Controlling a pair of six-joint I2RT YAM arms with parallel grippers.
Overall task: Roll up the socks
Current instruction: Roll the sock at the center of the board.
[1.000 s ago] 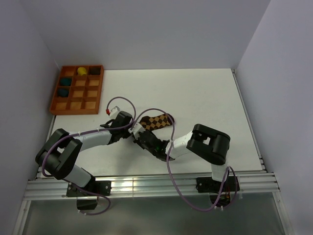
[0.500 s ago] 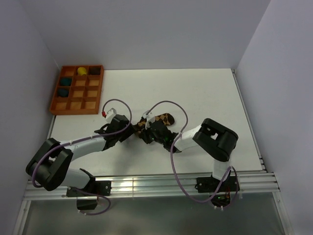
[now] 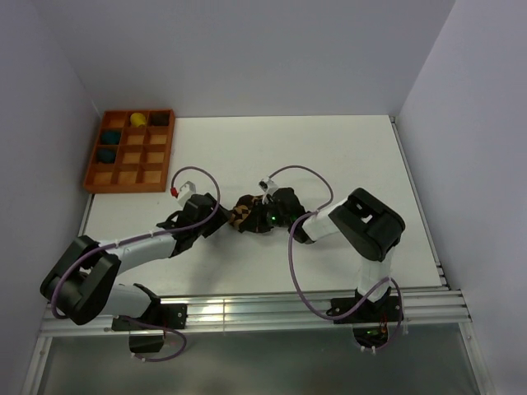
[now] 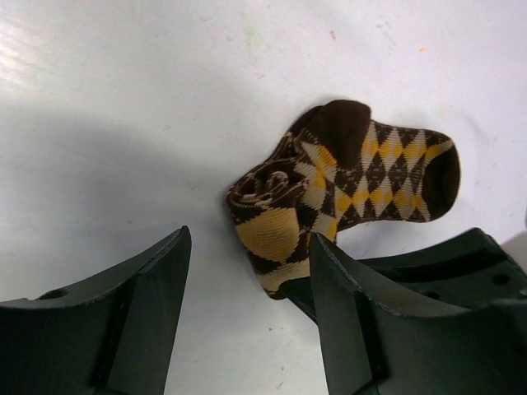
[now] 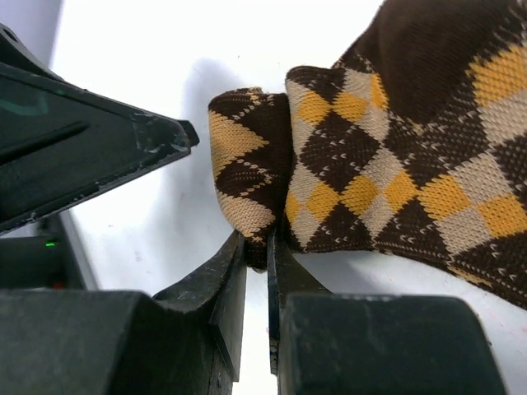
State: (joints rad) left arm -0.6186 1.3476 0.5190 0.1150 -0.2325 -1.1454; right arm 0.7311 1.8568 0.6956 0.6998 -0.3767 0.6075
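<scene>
A brown, yellow and cream argyle sock [image 3: 244, 213] lies mid-table, partly rolled up at one end. In the left wrist view the sock [image 4: 346, 193] shows its coil at the left end and a flat toe part to the right. My left gripper [image 4: 247, 309] is open, its jaws on either side of the roll's near edge, not touching it. My right gripper [image 5: 257, 247] is shut on the edge of the rolled part of the sock [image 5: 247, 169]. In the top view the left gripper [image 3: 216, 216] and the right gripper [image 3: 257, 216] face each other across the sock.
A wooden tray [image 3: 99, 176] with compartments stands at the far left; it holds two teal rolled socks [image 3: 108, 145], a yellow one [image 3: 137, 119] and a dark one [image 3: 159, 119]. Cables loop above both wrists.
The right gripper turned but stayed about where it was. The sock went from a flat strip to a partly rolled one. The left gripper rose slightly.
</scene>
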